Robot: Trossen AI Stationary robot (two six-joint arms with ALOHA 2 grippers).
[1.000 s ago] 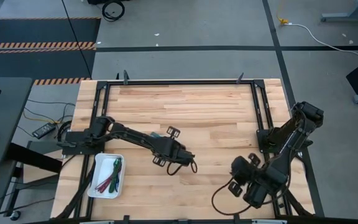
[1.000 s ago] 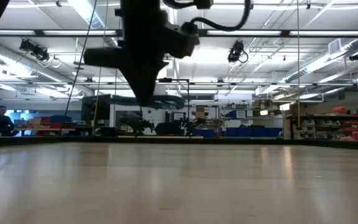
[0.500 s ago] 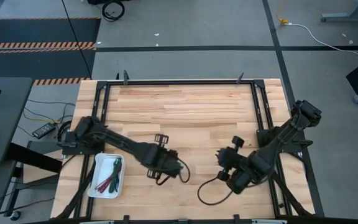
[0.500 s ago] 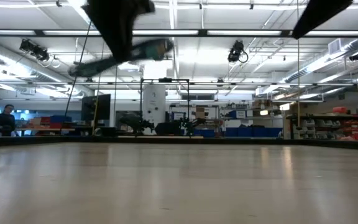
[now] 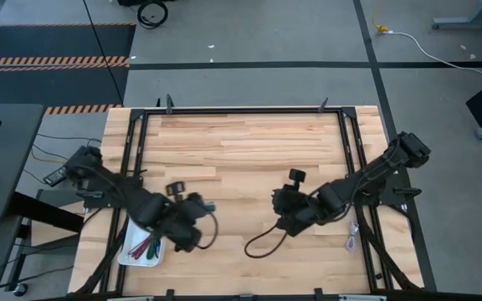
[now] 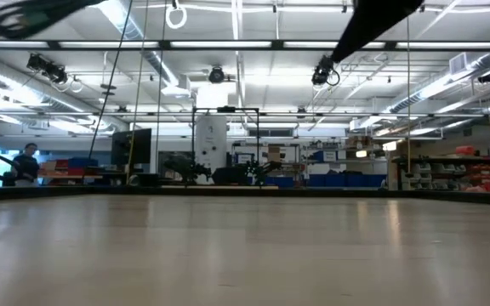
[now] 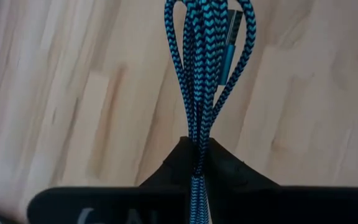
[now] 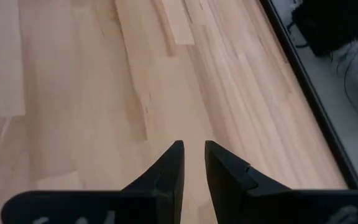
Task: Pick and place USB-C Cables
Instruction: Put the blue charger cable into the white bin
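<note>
USB-C cables (image 5: 146, 245), mostly green and dark red, lay bundled in white tray (image 5: 130, 255) at lower left of high view, on pale wooden surface (image 5: 241, 150). Hung just beside that tray's right edge: left tool (image 5: 192, 237), clamped on teal cable (image 7: 205, 74), folded loops dangling above bare wood in left wrist view. Sat near lower centre-right of high view: right tool (image 5: 281, 219), fingers (image 8: 169, 168) nearly together with a narrow gap, holding nothing.
</note>
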